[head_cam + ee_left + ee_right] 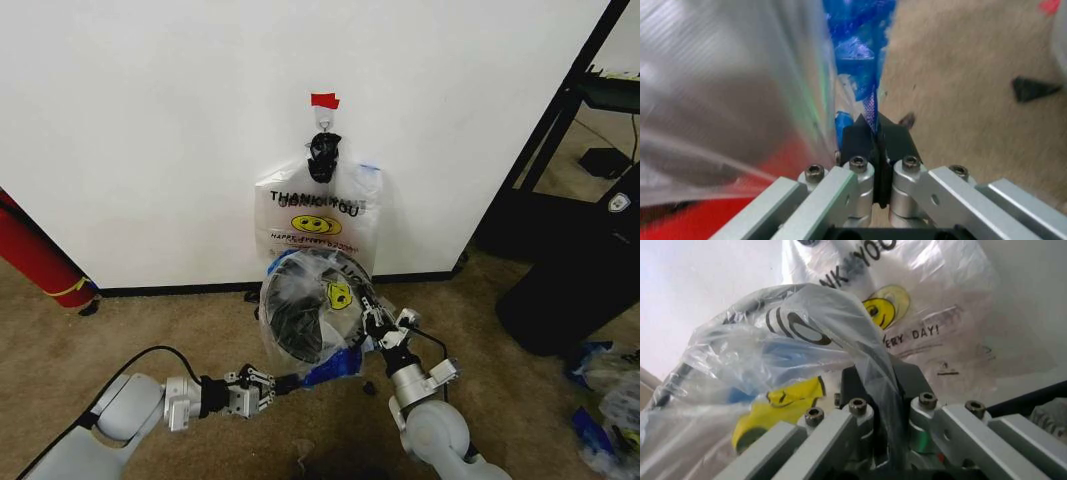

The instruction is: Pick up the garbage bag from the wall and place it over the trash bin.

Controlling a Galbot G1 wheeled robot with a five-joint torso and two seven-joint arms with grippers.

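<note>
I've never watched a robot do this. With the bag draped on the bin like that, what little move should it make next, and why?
Probably both grippers should draw the garbage bag a bit further down around the trash bin. The left gripper and right gripper are each shut on plastic at the bin's sides, and the bag sits loose and bunched over the top.

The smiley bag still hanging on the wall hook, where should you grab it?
Probably near its bunched dark handles, coming straight from the front. There the see-through plastic bag gathers into a narrow neck under the small metal hook; lower down it lies flat against the white wall, so fingers would likely slip.
</note>
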